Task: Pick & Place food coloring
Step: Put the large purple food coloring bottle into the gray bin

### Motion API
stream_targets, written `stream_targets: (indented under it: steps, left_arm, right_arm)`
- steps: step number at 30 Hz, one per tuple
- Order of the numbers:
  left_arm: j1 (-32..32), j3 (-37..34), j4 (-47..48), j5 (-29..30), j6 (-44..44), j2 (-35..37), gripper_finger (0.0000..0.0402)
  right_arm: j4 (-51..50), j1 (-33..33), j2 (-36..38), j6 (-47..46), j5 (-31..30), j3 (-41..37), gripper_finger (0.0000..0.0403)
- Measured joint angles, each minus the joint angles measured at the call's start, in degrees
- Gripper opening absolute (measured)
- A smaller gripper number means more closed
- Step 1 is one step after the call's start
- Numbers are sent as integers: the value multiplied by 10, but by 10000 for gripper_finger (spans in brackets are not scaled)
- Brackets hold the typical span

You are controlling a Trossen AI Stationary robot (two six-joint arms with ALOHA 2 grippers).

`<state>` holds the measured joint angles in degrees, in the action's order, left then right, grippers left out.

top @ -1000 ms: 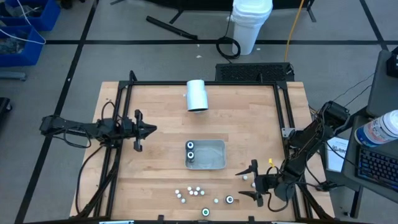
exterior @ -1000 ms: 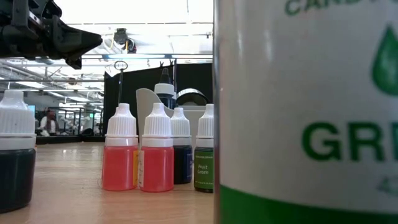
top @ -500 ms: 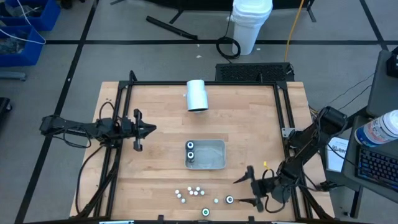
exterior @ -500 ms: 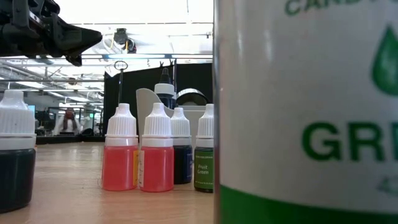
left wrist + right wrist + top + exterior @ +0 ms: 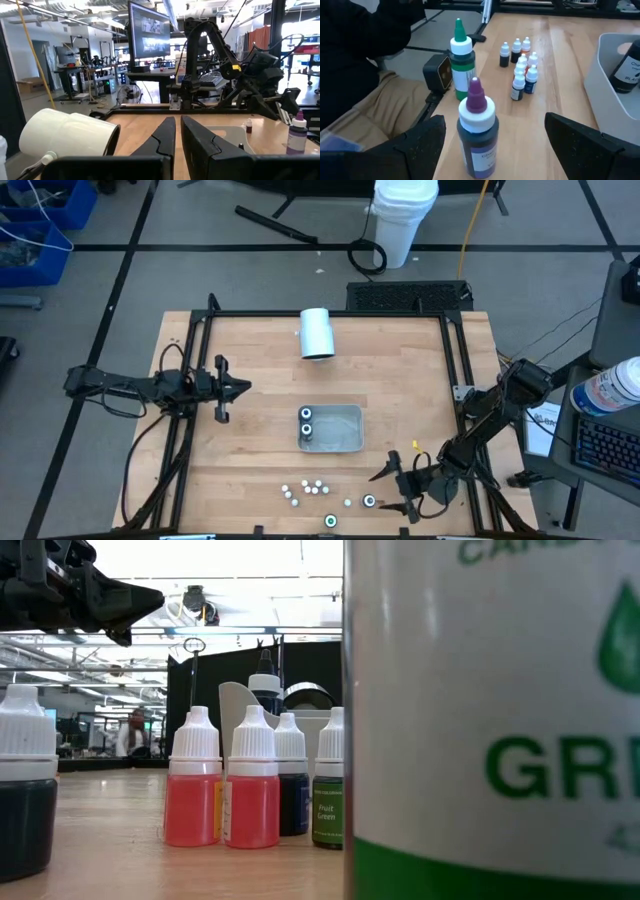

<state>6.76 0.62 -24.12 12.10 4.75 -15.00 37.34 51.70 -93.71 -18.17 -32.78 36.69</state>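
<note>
The right gripper (image 5: 392, 491) is standing with its fingers (image 5: 422, 142) spread wide and holding nothing; a purple-capped bottle (image 5: 477, 131) is sitting upright between them, just ahead of the tips, its long axis vertical. In the high view this bottle (image 5: 369, 501) is lying toward the table's middle from the fingertips, near the front edge. Beyond it a green-capped bottle (image 5: 462, 59) and a cluster of small bottles (image 5: 522, 69) are standing, with the grey tray (image 5: 610, 90) off to one side holding a dark bottle. The right arm is clearly the nearer one; the left gripper (image 5: 240, 389) is waiting well apart, its fingers nearly closed on nothing. Since a second ago the right gripper has been sliding in toward the purple-capped bottle
</note>
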Motion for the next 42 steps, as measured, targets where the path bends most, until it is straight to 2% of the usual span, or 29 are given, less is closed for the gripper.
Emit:
stream_targets:
  steps: [12, 29, 34, 42]
  left_arm:
    - [0, 0, 0, 0, -1, 0, 37]
    - [0, 0, 1, 0, -1, 0, 37]
    - [0, 0, 1, 0, -1, 0, 37]
    - [0, 0, 1, 0, -3, 0, 37]
  right_arm:
    - [45, -1, -18, 10, -1, 0, 329]
    - [45, -15, -27, 28, 1, 0, 329]
    - [44, -14, -28, 27, 28, 0, 328]
    - [46, -15, -28, 26, 30, 1, 314]
